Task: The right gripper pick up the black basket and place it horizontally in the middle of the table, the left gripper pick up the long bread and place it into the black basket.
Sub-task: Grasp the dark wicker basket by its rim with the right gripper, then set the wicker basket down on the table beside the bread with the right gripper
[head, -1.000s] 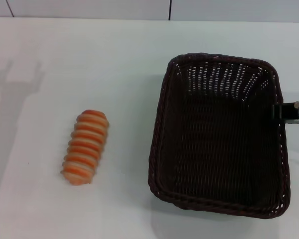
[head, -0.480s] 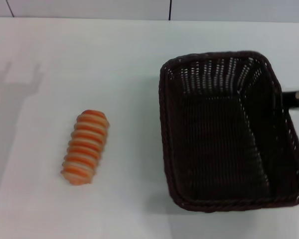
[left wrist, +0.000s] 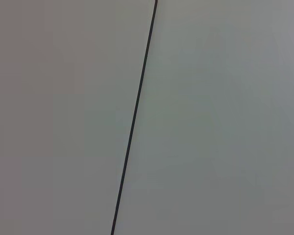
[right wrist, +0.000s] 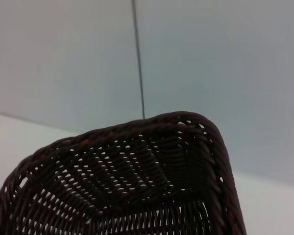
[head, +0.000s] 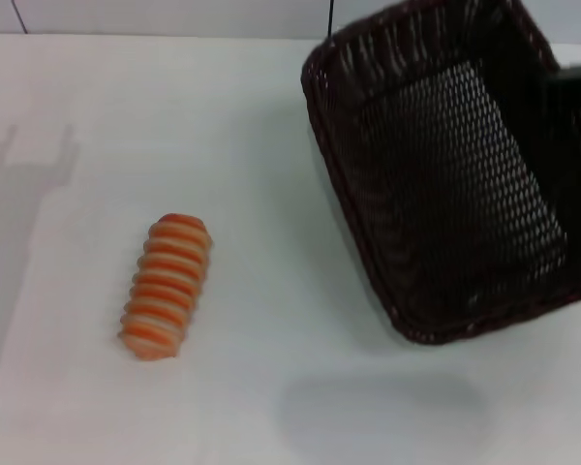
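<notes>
The left claw is out of sight; only its shadow falls on the far left of the white tabletop (head: pixel 271 107), its two spread prongs showing the claw open. The long bread (head: pixel 166 286) lies flat on the tabletop, well to the left of the right claw, likely waiting until the basket is set down. The black basket (head: pixel 455 174) hangs tilted above the tabletop, its shadow loose beneath it. The right claw (head: pixel 573 77) sits at the basket's right rim, evidently gripping it, since nothing else carries the basket; its fingers are mostly hidden.

No readable text or labels anywhere.
</notes>
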Action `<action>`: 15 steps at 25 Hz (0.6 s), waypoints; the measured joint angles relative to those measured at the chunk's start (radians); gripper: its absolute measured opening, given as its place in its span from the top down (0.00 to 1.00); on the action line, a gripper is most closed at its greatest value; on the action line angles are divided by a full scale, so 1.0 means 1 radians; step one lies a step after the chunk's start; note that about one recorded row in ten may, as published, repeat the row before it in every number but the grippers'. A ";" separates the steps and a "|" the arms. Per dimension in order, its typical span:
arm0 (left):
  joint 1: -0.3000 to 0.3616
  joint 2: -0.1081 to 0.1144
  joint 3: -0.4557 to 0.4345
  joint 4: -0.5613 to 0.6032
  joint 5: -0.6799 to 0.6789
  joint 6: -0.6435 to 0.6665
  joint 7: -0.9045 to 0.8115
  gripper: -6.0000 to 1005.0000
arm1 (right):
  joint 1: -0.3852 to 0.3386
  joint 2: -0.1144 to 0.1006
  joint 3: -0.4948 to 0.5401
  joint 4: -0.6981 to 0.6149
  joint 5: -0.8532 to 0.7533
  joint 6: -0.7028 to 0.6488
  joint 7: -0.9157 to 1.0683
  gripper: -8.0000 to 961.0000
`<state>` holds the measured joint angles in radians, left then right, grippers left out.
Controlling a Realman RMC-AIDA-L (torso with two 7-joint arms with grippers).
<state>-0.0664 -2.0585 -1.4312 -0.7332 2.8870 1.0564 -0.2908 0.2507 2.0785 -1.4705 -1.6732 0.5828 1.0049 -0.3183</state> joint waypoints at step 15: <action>-0.002 -0.003 -0.023 -0.022 -0.006 -0.077 0.002 0.24 | 0.123 -0.006 0.007 -0.148 0.131 0.095 -0.414 0.83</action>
<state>-0.0685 -2.0616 -1.4539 -0.7549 2.8808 0.9794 -0.2885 0.3738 2.0727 -1.4639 -1.8212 0.7140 1.1000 -0.7327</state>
